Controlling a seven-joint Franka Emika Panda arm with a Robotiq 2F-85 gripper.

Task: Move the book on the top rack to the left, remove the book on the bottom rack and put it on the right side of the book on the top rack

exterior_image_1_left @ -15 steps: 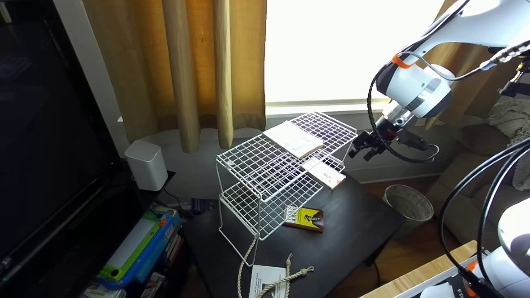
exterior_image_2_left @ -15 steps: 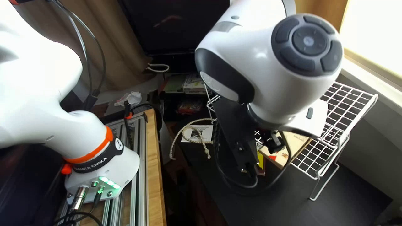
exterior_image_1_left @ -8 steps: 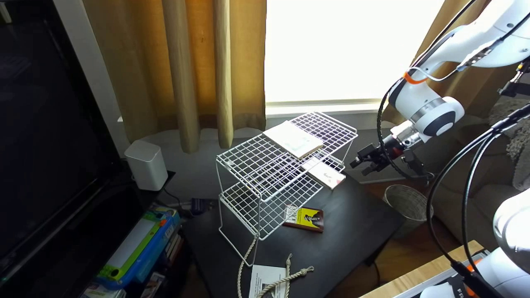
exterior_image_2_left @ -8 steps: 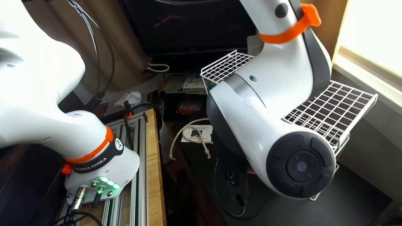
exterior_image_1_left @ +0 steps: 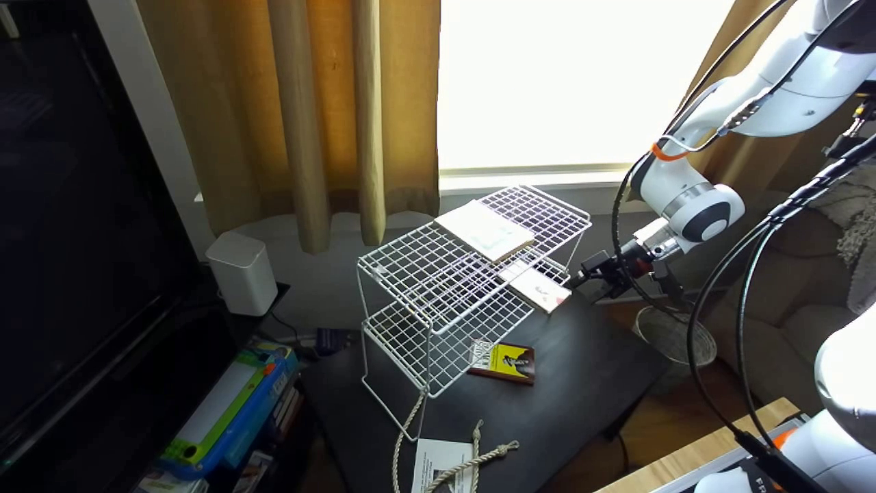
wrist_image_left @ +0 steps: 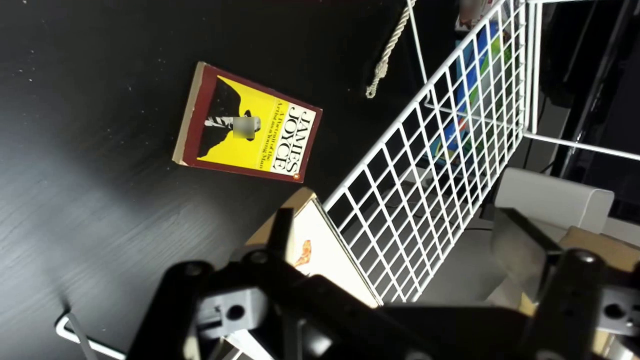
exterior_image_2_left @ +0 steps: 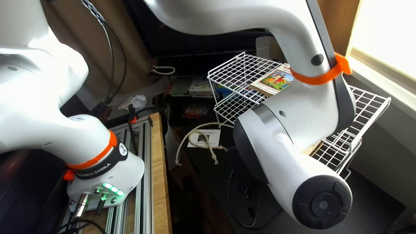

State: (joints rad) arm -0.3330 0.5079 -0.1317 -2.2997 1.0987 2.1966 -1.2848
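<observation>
Biggest mover over the last second is the arm (exterior_image_2_left: 302, 113), which has dropped and swung in closer. The black table (exterior_image_1_left: 588, 356), the top rack (exterior_image_1_left: 410, 263) and the bottom rack (exterior_image_1_left: 410, 339) haven't budged. So what's different is the gripper (wrist_image_left: 397, 225): it was up around top-rack height and now sits lower, near the end of the bottom rack. Jaws are spread well apart with nothing clamped in them; whether they're brushing anything, I can't tell.

Books next, and neither of them has shifted. The picture-cover book (exterior_image_2_left: 274, 81) is lying flat on the top rack with grid showing either side, and I couldn't say from this whether its move to the left is done. The pale book (wrist_image_left: 325, 245) is on the bottom rack, poking out past the edge, right by the gripper. My read: this is the lead-in to pulling that one out, and the jaws probably need to straddle its edge next. The yellow paperback (wrist_image_left: 250, 130) down on the table shouldn't matter, beyond being something not to bump.
</observation>
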